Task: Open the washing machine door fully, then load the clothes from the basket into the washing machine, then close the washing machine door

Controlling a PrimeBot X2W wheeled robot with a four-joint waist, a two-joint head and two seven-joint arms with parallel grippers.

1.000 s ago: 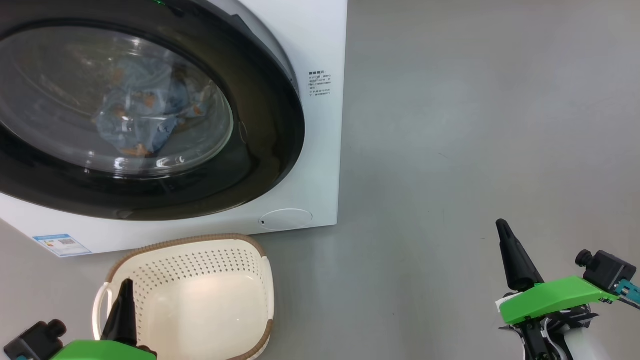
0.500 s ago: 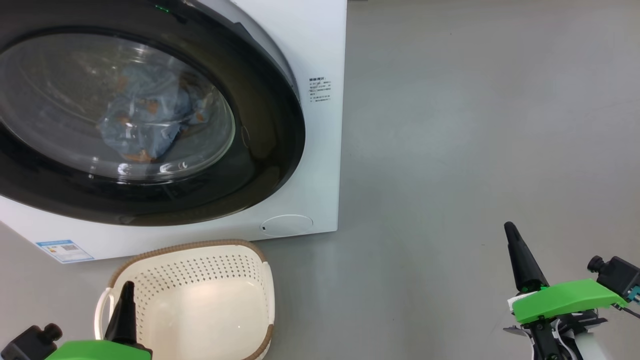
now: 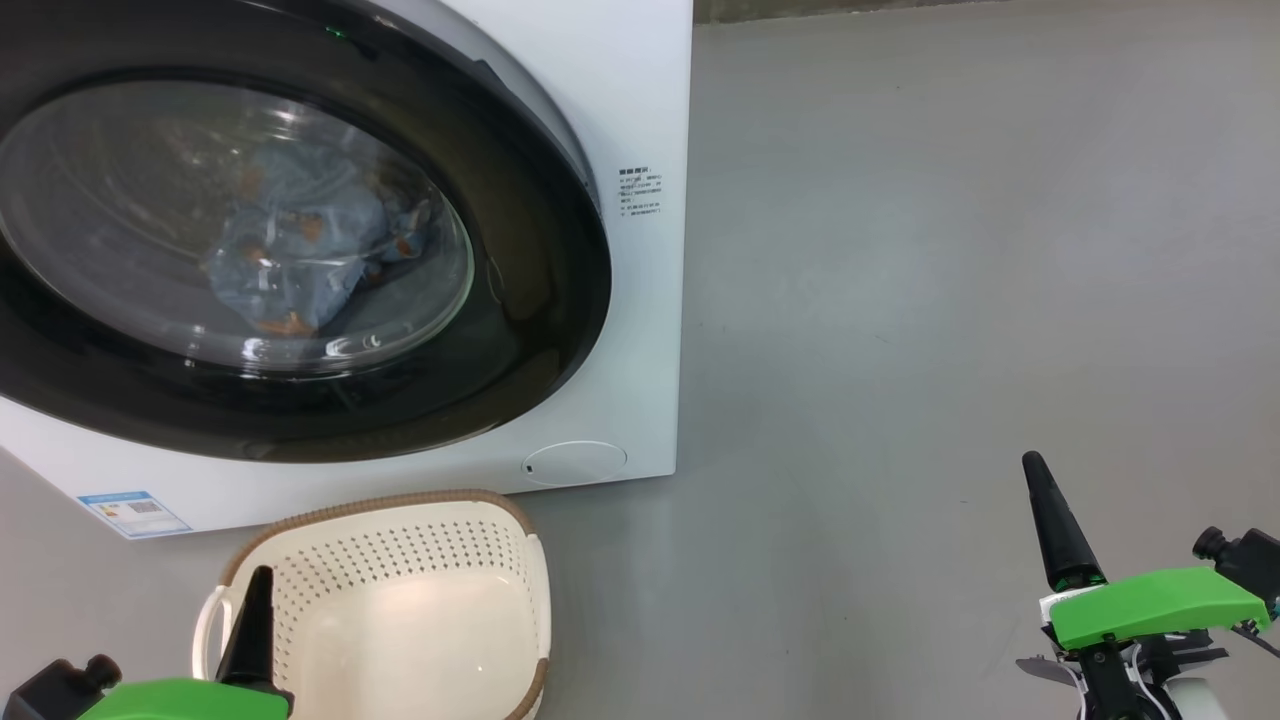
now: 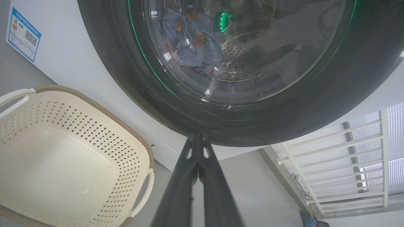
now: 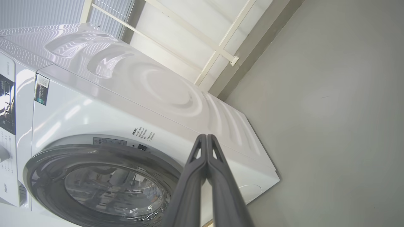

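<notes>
The white washing machine [image 3: 640, 110] fills the upper left of the head view, and its black-rimmed round door [image 3: 540, 300] lies flat against the front. Through the glass I see blue clothes with orange prints [image 3: 290, 260] in the drum, and the same clothes [image 4: 192, 41] in the left wrist view. The cream basket [image 3: 400, 610] stands on the floor before the machine, with nothing inside it. My left gripper [image 3: 258, 585] is shut over the basket's left rim, holding nothing. At the lower right, my right gripper [image 3: 1035, 470] is shut and holds nothing, well apart from the machine.
Bare grey floor [image 3: 950, 250] stretches to the right of the machine. A round white flap [image 3: 575, 462] and a blue label sticker [image 3: 130, 512] sit low on the machine's front. White railings [image 4: 347, 157] show in the left wrist view.
The whole head view has shifted, with machine and basket sliding down the frame, so the camera moved. Both grippers sit slightly lower in frame and stay shut.
</notes>
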